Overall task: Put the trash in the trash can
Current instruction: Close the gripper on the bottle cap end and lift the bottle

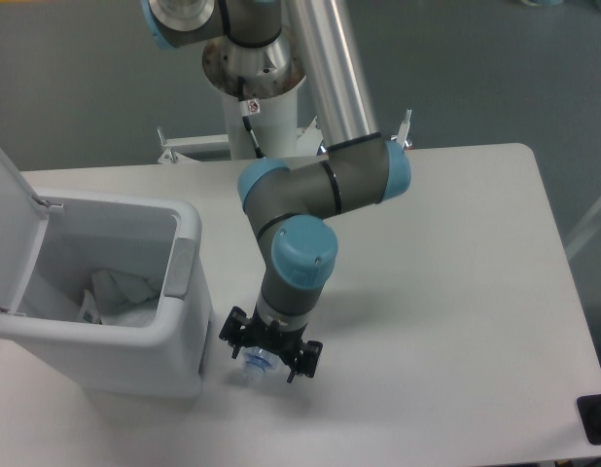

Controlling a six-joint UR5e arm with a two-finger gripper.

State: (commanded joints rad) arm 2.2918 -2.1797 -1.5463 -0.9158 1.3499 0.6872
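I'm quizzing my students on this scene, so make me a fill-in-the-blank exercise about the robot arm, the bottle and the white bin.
1. The black two-finger gripper straddles the clear plastic water bottle, which lies on the white ____.
2. The hinged lid of the large white rectangular plastic bin stands ____.
3. In the picture, the bottle lies to the ____ of the bin.
4. Crumpled pale trash already lies ____ the bin.

Missing words: table; open; right; inside

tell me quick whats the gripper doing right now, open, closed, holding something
Gripper: open, fingers spread either side of the water bottle lying on the table; not clamped on it yet.
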